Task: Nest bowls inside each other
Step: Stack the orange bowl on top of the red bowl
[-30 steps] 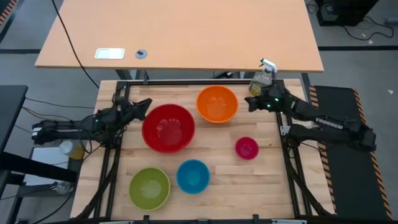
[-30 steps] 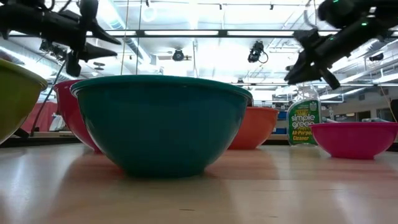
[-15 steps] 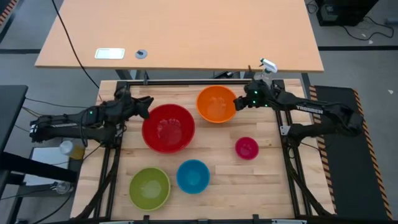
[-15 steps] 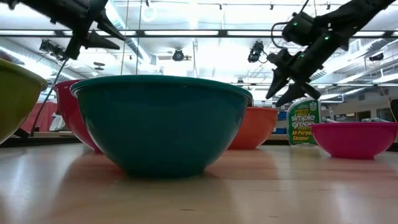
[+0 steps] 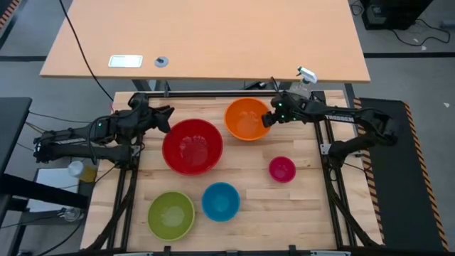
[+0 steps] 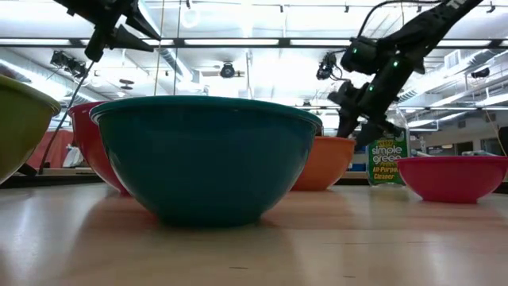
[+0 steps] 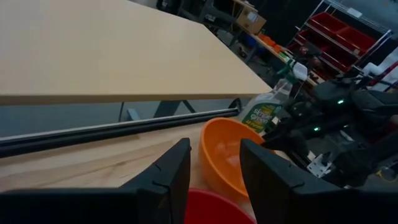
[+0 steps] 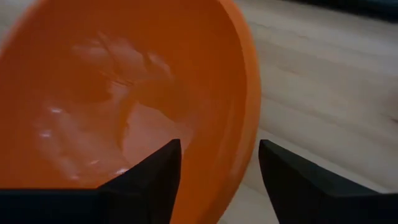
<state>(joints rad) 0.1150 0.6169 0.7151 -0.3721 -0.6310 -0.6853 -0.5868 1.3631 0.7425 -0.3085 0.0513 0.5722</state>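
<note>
Five bowls rest on their bases on the wooden table: red (image 5: 192, 146), orange (image 5: 248, 119), pink (image 5: 281, 169), blue (image 5: 220, 201) and green (image 5: 171, 215). My right gripper (image 5: 269, 118) is open and slants down over the orange bowl's right rim (image 8: 249, 93). One finger (image 8: 146, 180) stands over the bowl's inside and the other (image 8: 298, 180) outside it, both clear of the rim. My left gripper (image 5: 168, 116) hangs open in the air just past the red bowl's far left rim, pointing toward the orange bowl (image 7: 227, 155).
A clear spray bottle (image 5: 302, 82) stands at the far right corner, just behind my right arm. A larger desk (image 5: 206, 39) lies beyond the table's far edge. Bare wood shows between the pink bowl and the table's near edge.
My right gripper has swung from beside the spray bottle toward the table's left and down to the orange bowl's right rim, and its fingers have spread open. My left gripper has risen above the red bowl's far left rim and rolled a little. No bowl has moved.
</note>
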